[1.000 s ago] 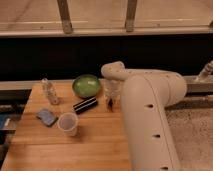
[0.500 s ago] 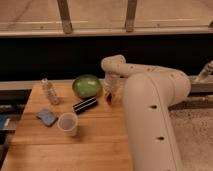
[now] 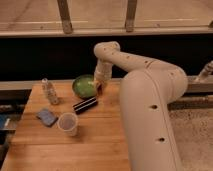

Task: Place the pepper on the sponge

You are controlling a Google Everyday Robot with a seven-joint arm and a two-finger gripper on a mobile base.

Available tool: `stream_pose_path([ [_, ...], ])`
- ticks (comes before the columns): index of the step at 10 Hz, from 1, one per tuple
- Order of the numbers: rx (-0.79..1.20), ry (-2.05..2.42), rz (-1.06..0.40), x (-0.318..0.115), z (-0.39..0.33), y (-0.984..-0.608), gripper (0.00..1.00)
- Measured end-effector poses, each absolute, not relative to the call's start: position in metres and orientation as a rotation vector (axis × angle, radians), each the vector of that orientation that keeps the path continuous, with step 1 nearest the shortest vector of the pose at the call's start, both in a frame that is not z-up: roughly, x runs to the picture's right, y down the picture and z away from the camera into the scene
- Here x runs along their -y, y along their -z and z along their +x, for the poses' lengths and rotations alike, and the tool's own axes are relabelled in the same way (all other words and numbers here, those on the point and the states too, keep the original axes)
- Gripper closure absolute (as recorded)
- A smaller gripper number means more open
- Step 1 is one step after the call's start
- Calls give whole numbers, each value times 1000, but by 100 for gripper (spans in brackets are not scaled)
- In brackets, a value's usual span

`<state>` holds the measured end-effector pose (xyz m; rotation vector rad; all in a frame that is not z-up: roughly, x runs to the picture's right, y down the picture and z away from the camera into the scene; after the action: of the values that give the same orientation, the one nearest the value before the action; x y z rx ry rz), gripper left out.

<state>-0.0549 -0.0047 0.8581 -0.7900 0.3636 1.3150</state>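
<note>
The gripper (image 3: 100, 86), pinching what looks like the small glossy red-brown pepper (image 3: 99, 90) just beside the round green bowl (image 3: 83, 86), is needing a firm hold and enough height over the black rectangular bar (image 3: 85, 105) while carrying across to the flat blue-grey sponge (image 3: 46, 116)

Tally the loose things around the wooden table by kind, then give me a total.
green bowl: 1
clear bottle: 1
black bar: 1
sponge: 1
clear cup: 1
pepper: 1, a small reddish thing at the gripper
Total: 6
The gripper is shut, just right of the green bowl.
</note>
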Motion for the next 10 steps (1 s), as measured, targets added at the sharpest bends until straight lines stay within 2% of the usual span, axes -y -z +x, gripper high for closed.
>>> stream_pose_path([
  [4, -216, -1094, -880, 0, -157, -821, 100],
  [10, -216, -1089, -884, -1, -156, -820, 100],
])
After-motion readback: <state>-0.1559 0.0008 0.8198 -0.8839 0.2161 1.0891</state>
